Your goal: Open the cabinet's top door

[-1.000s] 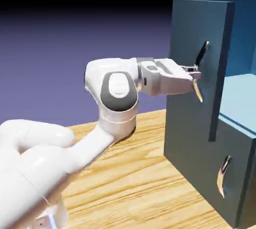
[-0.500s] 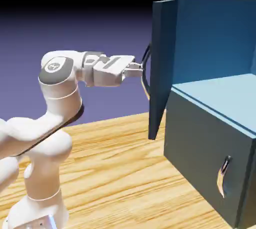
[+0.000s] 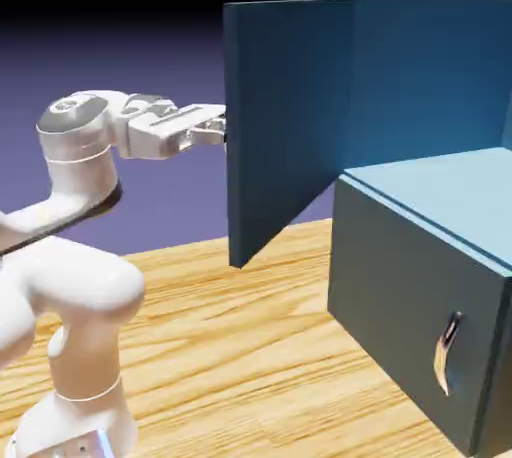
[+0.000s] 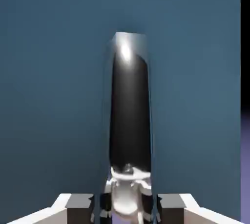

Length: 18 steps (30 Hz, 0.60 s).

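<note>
The dark teal cabinet point(image 3: 400, 246) stands at the right of the exterior view. Its top door point(image 3: 290, 116) is swung far out to the left and shows its inner face, with the upper compartment laid bare. My gripper point(image 3: 222, 132) sits against the door's outer side, where the door hides the handle. In the hand view the door point(image 4: 49, 71) fills the picture. The dark, shiny handle point(image 4: 129, 120) runs up from between my fingers, and the gripper point(image 4: 126, 208) is shut on it.
The lower panel is closed, and its curved silver handle point(image 3: 447, 351) faces the wooden table point(image 3: 260, 366). The open door hangs over the table's back part. My white arm point(image 3: 80, 246) rises at the left.
The top door has swung from nearly closed to wide open. My gripper moved left with the handle in its grip, and the arm folded back toward its base.
</note>
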Tool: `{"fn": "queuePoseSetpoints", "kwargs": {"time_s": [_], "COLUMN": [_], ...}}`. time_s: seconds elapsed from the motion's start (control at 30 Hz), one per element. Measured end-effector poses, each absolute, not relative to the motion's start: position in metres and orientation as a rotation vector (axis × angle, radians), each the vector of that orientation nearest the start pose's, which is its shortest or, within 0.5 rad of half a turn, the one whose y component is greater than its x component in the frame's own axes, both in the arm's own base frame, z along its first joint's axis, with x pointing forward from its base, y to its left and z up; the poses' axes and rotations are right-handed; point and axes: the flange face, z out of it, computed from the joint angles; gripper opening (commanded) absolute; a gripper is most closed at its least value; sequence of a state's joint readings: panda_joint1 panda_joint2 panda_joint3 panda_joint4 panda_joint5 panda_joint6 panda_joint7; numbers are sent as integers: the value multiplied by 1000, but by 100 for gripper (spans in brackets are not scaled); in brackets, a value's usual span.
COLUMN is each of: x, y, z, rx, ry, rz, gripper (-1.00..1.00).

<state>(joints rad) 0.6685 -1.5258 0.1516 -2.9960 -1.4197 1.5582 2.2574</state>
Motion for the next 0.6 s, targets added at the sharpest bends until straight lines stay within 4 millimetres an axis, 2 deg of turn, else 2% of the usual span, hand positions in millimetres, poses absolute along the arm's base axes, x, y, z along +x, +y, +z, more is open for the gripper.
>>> {"fn": "queuePoseSetpoints", "kwargs": {"time_s": [0.27,0.6], "x": [146,140], "y": [101,208], "z": [556,556], "rx": [-1438,-1274], "ry": [1874,2167], "rz": [-2342,-2433], "gripper": [-100,-100]}}
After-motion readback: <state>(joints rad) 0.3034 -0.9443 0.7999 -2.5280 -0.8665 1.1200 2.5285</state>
